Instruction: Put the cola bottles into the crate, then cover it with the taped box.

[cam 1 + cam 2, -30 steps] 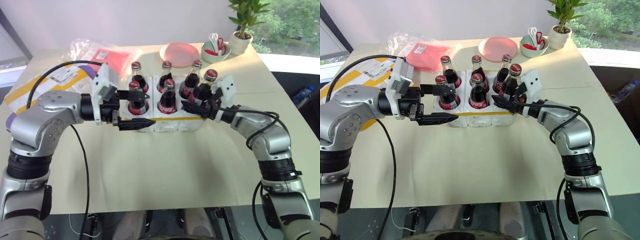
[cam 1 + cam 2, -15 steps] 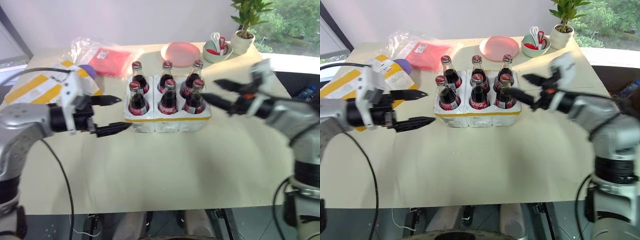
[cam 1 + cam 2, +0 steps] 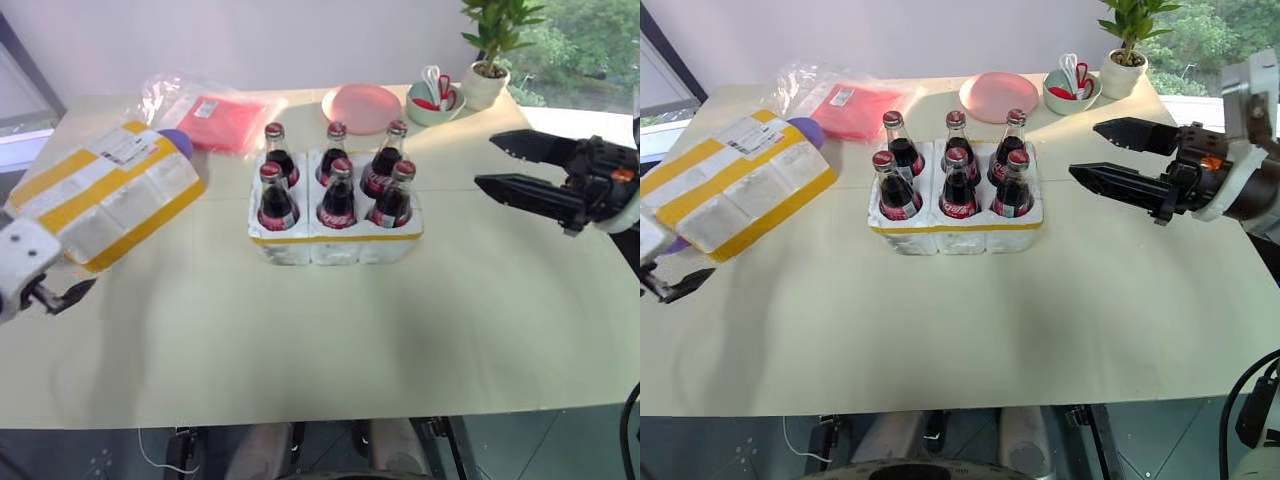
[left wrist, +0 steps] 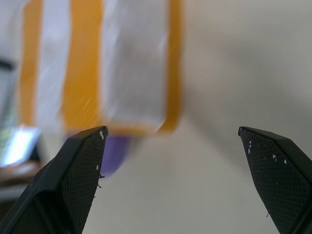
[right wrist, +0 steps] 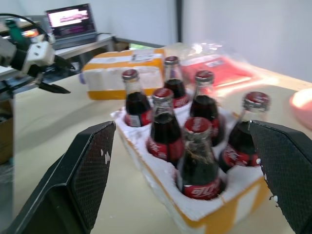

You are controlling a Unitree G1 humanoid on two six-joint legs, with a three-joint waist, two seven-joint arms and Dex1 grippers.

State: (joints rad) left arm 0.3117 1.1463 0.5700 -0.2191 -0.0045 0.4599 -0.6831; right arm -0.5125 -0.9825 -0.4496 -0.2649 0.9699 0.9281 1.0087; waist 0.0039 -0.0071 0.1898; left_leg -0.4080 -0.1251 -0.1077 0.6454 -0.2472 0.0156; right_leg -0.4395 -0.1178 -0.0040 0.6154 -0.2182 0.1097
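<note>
Several cola bottles [image 3: 338, 195] with red caps stand upright in the slots of the low white crate [image 3: 335, 246], which has a thin yellow band. The taped box [image 3: 105, 195] lies at the table's left, white with wide yellow bands and a label, and it also shows in the upper left of the left wrist view [image 4: 112, 63]. My left gripper [image 3: 62, 296] hangs open at the far left edge, in front of the taped box and holding nothing. My right gripper [image 3: 500, 167] is open and empty, well to the right of the crate and pointing towards it. The right wrist view looks between its fingers [image 5: 92, 165] at the bottles.
Behind the crate are a pink plate [image 3: 360, 105], a green bowl [image 3: 432, 100] and a potted plant [image 3: 485, 60]. A red packet in a clear bag [image 3: 215, 115] lies at the back left, with a purple object [image 3: 176, 140] beside the taped box.
The right gripper let go of the front right bottle, which now stands in its slot, and drew back to the right. The left arm swung away from the crate to the far left.
</note>
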